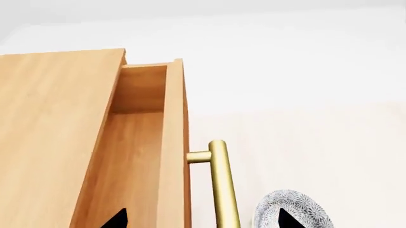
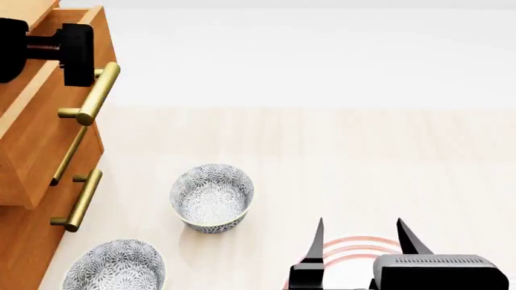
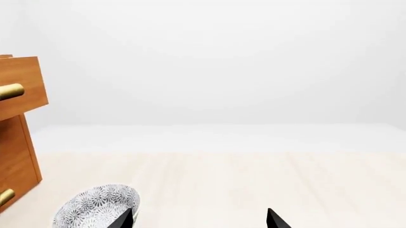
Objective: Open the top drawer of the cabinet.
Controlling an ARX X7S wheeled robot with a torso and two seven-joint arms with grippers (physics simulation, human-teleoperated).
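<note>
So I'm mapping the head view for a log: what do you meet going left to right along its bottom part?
Cabinet → lower brass handle → near patterned bowl → farther patterned bowl → right gripper.

two patterned bowls [image 2: 211, 197] [image 2: 115, 266] on pale wooden floor [image 2: 363, 157], white wall [image 2: 322, 54]

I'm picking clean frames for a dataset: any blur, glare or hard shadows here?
Head view: sharp, soft even light, faint shadows under the bowl. Left wrist view: crisp, mild sheen on the handle of the top drawer. Right wrist view: sharp, pale washed-out background, no glare.
</note>
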